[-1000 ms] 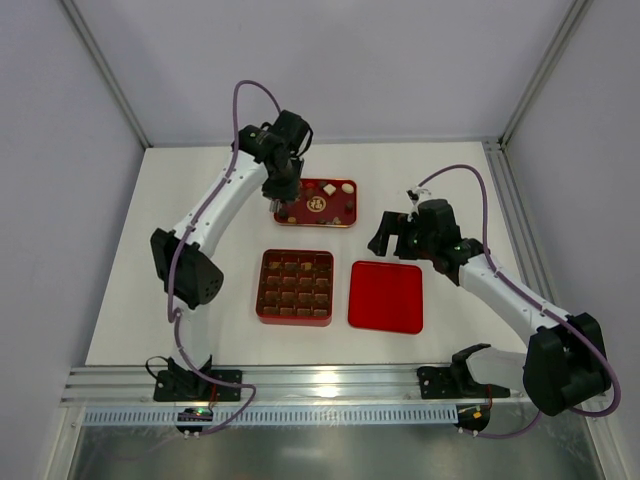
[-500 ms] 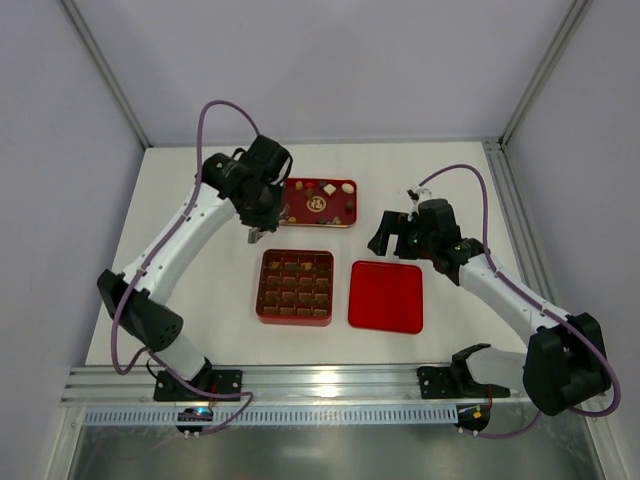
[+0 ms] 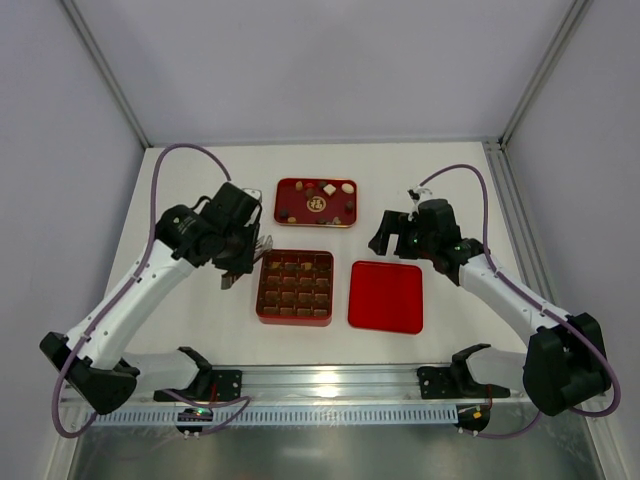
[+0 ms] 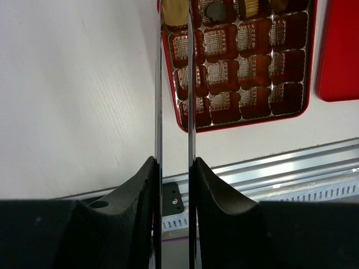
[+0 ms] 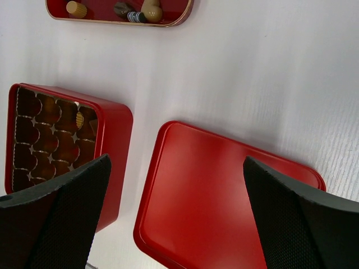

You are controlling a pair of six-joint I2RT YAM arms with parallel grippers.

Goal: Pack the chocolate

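L gripper (image 4: 174, 22) clamped on a tan chocolate (image 4: 175, 10), my tips over far-left corner of the compartment box (image 4: 242, 120). Empty cells lie just right & nearer my base. R gripper (image 3: 388, 232) spread wide, holding nothing, farther off by the lid (image 3: 386, 296).

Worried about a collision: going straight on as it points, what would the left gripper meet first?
Likely the left gripper, its jaws holding a tan chocolate piece, first meets a corner compartment of the square red box; depth is unclear.
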